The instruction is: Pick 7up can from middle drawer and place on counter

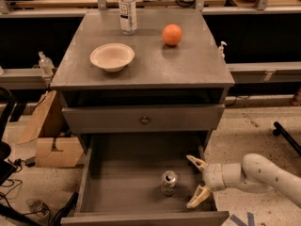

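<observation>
Your hand (189,181) hangs just right of the can (169,182), fingers spread wide and pointing at it, not touching. The can stands upright on the floor of the open drawer (124,173), near the front and right of centre, away from the walls. Expect it to be light, thin-walled and smooth. It may be empty, though I can't tell from here. Take it around the middle of its body and squeeze gently, so it neither dents nor slips. The table (155,67) above carries a bowl (112,56), an orange (172,34) and a bottle (127,10).

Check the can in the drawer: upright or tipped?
Upright: the can stands on the drawer floor, silver top up. The open hand sits just right of it, not touching.
</observation>
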Controlling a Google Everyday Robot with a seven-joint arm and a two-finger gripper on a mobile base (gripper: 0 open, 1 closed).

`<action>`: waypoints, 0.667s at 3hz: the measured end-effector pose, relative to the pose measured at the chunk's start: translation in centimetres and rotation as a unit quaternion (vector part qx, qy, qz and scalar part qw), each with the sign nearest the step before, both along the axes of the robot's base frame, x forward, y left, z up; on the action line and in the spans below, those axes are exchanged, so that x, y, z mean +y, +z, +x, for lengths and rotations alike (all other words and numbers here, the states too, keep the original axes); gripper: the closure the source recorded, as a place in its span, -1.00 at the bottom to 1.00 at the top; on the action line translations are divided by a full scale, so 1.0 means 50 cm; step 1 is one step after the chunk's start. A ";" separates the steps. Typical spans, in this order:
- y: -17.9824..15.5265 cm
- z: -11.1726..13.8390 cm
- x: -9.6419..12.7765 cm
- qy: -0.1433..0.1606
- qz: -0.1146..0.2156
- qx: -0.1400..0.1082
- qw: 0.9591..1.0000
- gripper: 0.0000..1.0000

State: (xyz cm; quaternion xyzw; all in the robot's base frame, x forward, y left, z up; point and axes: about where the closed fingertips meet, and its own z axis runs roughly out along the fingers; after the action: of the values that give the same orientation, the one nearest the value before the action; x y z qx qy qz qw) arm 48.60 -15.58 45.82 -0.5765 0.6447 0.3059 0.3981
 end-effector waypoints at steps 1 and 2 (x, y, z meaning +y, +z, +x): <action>-0.049 0.003 0.041 -0.001 0.023 0.011 1.000 -1.00; -0.069 0.032 0.076 -0.001 0.035 0.005 0.999 -1.00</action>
State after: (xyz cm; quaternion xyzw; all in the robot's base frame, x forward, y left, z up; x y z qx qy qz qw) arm 50.19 -11.80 42.39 -0.5600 0.6361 0.3311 0.4150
